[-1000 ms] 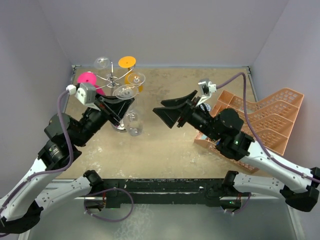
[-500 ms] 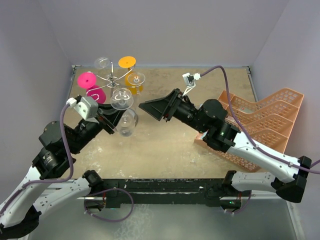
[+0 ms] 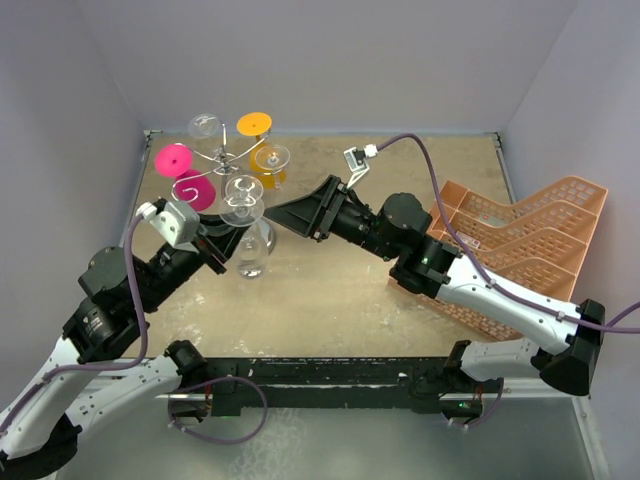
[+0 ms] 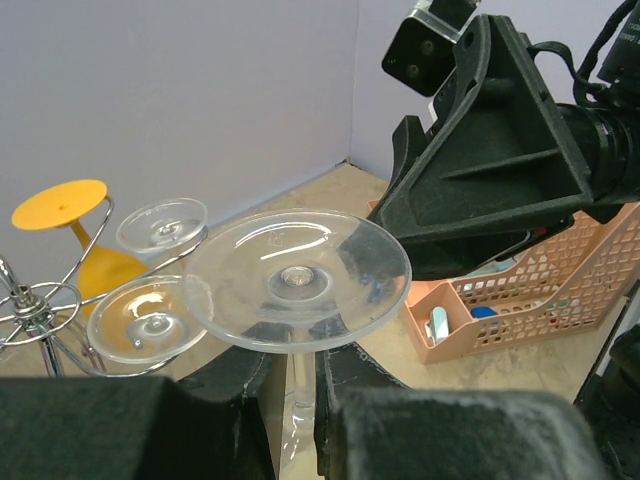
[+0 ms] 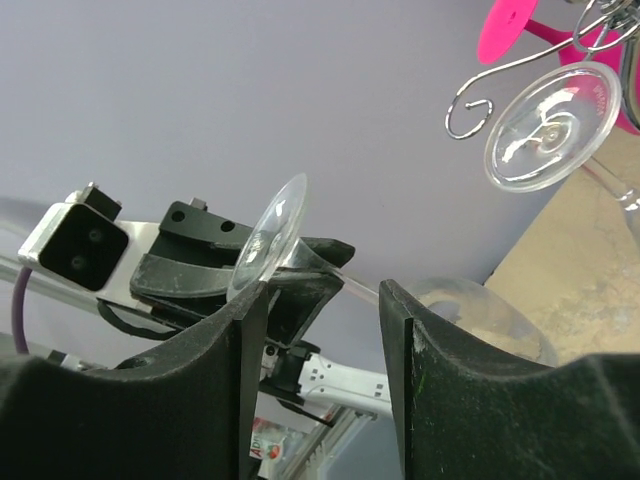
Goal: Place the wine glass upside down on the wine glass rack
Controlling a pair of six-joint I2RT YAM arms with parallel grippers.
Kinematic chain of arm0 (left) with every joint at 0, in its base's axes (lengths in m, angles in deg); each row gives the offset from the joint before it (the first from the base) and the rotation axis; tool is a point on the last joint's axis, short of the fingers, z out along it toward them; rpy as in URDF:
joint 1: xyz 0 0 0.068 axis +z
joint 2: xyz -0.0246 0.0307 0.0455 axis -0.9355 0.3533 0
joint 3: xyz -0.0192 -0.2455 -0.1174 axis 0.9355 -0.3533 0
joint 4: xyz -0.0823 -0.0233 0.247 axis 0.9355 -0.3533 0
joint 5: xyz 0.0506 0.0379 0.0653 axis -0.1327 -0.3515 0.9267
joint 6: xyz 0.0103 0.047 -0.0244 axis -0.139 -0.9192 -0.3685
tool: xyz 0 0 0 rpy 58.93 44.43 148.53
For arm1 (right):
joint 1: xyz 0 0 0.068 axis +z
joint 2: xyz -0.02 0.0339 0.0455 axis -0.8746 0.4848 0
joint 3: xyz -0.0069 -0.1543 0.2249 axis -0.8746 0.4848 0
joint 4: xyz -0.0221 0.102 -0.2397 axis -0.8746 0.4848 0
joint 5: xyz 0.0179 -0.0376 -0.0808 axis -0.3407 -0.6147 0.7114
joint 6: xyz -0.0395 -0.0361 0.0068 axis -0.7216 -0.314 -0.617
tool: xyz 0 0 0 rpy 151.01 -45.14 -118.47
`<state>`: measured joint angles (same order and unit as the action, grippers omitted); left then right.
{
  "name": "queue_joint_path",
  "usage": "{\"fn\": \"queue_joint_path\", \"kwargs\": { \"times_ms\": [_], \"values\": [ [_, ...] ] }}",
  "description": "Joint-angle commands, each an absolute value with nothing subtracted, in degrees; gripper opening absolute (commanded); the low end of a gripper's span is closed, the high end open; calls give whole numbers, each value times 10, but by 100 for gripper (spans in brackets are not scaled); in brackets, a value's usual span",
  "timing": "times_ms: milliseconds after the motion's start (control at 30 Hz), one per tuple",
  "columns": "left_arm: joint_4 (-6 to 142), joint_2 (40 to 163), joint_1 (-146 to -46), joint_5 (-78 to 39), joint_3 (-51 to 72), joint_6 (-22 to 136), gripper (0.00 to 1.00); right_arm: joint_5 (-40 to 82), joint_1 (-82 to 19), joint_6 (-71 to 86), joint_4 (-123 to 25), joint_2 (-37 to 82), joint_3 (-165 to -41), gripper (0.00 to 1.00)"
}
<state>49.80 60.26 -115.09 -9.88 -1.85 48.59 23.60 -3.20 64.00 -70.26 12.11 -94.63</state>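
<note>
1. Just in front of the wine glass rack (image 3: 222, 157), the wine glass (image 3: 243, 192) is held foot-up; it is not yet hung.
2. Left hand (image 4: 295, 375) pinches its stem; right hand (image 3: 283, 212) stands spread beside the foot.
3. Remaining, I'd judge: slide the foot onto a free scroll arm.

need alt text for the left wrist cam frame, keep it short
The left hand pinches the stem of a clear wine glass, whose round foot is uppermost in the picture. The black right hand looms close at upper right. Behind are a chrome rack with other glasses at left and a peach crate at right.
</note>
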Motion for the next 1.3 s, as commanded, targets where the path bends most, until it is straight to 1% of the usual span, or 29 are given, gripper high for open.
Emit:
{"fn": "queue_joint_path", "kwargs": {
  "times_ms": [0,100,167,233,333,500,833,1067,1133,1267],
  "values": [
    [516,601,-1151,-103,-22,475,0,227,-29,669,-762,108,-957,48],
    [515,603,-1151,-97,-25,476,0,237,-29,673,-775,96,-943,45],
    [518,600,-1151,-94,-29,474,0,246,-29,676,-782,87,-934,46],
    [524,600,-1151,-96,-34,476,0,253,-29,676,-790,81,-928,49],
    [527,603,-1151,-110,-37,475,0,252,-29,672,-774,91,-941,50],
    [528,605,-1151,-120,-40,471,0,236,-29,672,-741,117,-964,50],
    [522,606,-1151,-124,-43,466,0,231,-29,677,-719,127,-958,48],
    [511,601,-1151,-124,-44,466,0,185,-29,705,-743,144,-957,34],
    [507,599,-1151,-128,-42,470,0,166,-29,723,-762,150,-951,27],
    [493,588,-1151,-127,-41,480,0,147,-29,754,-786,160,-941,10]
  ]
}}
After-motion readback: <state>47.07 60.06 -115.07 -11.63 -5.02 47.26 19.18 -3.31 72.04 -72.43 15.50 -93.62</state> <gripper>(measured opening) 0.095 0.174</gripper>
